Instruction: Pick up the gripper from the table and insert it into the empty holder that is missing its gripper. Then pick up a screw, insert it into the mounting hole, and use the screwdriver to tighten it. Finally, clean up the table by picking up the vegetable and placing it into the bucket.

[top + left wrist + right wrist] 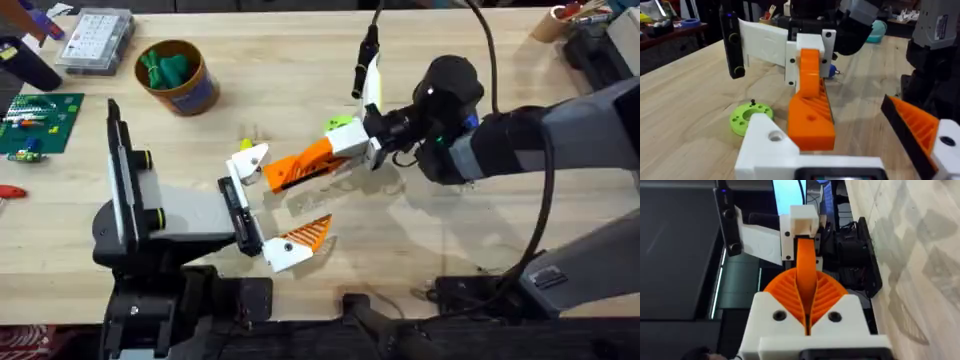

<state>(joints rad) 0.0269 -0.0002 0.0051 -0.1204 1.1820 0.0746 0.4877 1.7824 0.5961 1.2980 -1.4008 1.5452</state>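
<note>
Right gripper [372,152] clamps gripper [305,162] — tip beside holder [240,215] | arm reaches across

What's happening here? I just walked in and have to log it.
The right gripper has its jaws shut on the loose orange finger, its orange base pointing toward the empty white holder, not yet seated. The lime-green ring lies on the table, not in the bucket.
</note>
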